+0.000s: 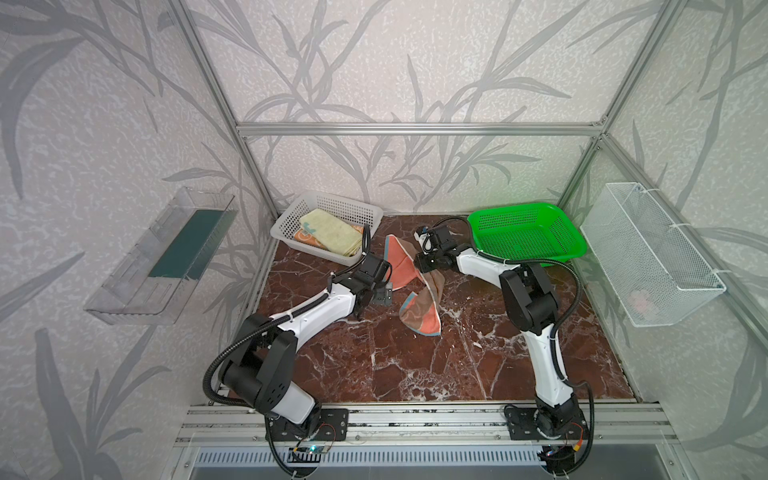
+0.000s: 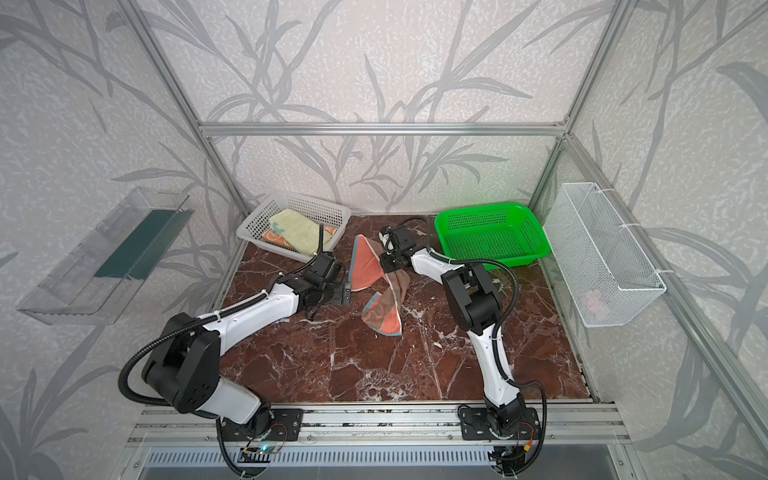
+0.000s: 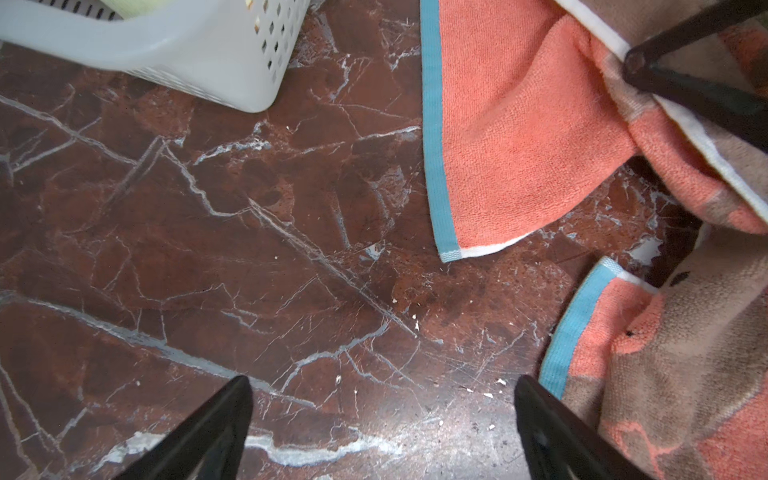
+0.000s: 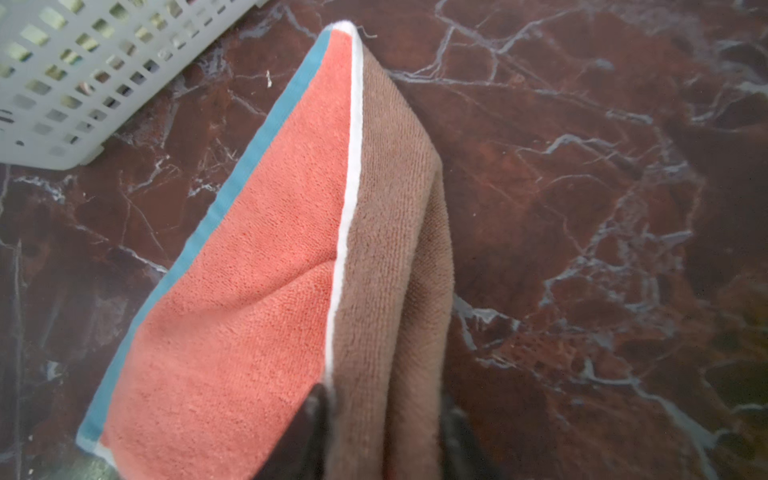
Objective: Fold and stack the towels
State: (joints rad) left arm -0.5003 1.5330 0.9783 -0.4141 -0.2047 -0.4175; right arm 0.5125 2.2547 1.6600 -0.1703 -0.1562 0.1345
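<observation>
Green basket point(image 1: 524, 237) (perforated), white basket point(image 1: 308, 250), marble tabletop point(image 1: 395, 361)

Both top views sit high up at the front, angled down toward the back wall, so they share basically the whole marble tabletop point(image 1: 415, 374). The left wrist cam looks down from close above the marble, catching the white basket point(image 3: 232, 70) corner and the pink towel point(image 3: 519, 145). The right wrist cam sits even tighter on that same towel and basket corner.

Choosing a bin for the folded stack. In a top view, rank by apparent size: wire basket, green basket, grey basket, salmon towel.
1. wire basket, though wall-mounted, possibly nearer the camera.
2. green basket and grey basket, too alike to rank.
3. salmon towel, crumpled.
</observation>
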